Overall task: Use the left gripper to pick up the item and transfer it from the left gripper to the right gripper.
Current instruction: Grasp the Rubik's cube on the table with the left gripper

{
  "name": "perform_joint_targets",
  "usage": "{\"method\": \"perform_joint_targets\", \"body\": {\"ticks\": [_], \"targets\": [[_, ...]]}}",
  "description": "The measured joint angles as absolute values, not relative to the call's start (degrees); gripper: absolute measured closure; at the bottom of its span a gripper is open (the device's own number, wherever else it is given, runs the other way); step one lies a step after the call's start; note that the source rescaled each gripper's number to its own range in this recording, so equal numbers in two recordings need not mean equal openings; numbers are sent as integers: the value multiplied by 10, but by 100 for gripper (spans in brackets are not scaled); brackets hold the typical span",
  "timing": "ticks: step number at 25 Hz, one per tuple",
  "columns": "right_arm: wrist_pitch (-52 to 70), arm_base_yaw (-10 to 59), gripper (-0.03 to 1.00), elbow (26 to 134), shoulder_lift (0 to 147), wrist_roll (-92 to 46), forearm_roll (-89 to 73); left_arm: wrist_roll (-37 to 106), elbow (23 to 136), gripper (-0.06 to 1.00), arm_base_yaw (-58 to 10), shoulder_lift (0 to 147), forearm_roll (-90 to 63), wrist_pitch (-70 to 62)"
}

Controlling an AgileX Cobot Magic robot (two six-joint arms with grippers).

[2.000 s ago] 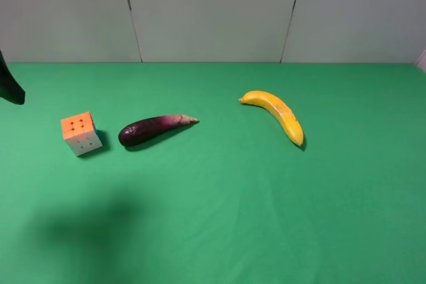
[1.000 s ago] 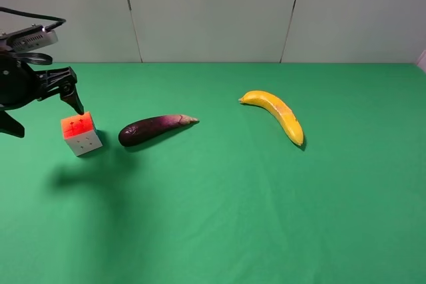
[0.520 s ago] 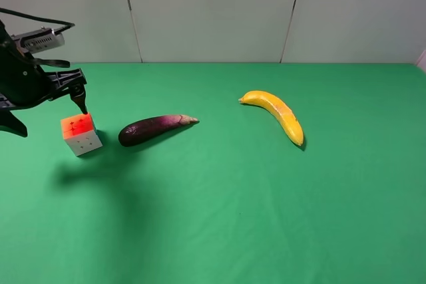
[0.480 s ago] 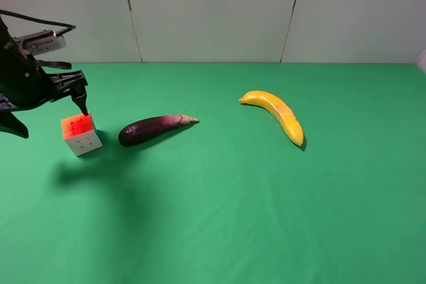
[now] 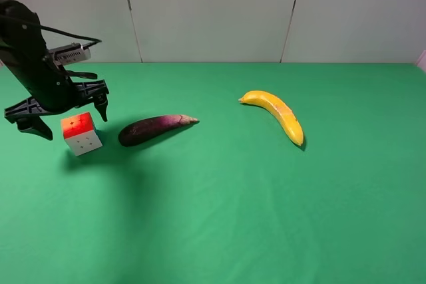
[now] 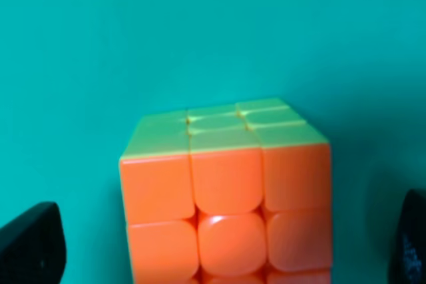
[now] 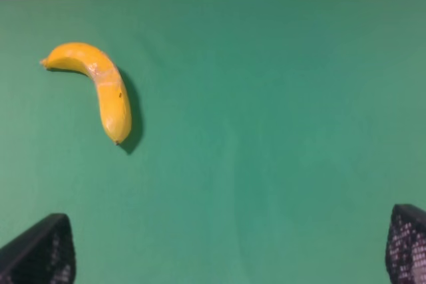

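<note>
Puzzle cube (image 5: 81, 133) sits on the green worktop (image 5: 233, 217) towards its left side, orange face up, near the blunt end of the eggplant (image 5: 154, 128). The left claw (image 5: 75, 126) hangs over it, jaws spread wide, one on either side, grasping nothing. The right claw (image 7: 223, 251) is likewise released and empty, above bare worktop near the banana (image 7: 100, 88).

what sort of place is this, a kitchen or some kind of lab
Probably a robot lab test bench, not a kitchen: a green-covered table, plain pale wall panels behind, and the open left gripper straddling a puzzle cube.
</note>
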State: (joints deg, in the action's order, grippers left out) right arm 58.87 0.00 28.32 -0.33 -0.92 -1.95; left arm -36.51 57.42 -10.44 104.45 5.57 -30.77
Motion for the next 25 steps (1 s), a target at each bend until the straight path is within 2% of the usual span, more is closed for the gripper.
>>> {"method": "perform_joint_targets", "body": {"ticks": [15, 17, 20, 21, 25], "targets": [[589, 0, -3, 283, -3, -9, -20, -365, 575, -5, -104, 1102, 52, -284], [589, 0, -3, 283, -3, -9, -20, -365, 575, -3, -104, 1103, 52, -280], [589, 0, -3, 283, -3, -9, -20, -365, 575, 22, -104, 1103, 51, -276], [589, 0, -3, 283, -3, -9, -20, -365, 575, 38, -104, 1103, 51, -276], [589, 0, -3, 283, -3, -9, -20, -365, 575, 91, -104, 1103, 50, -274]]}}
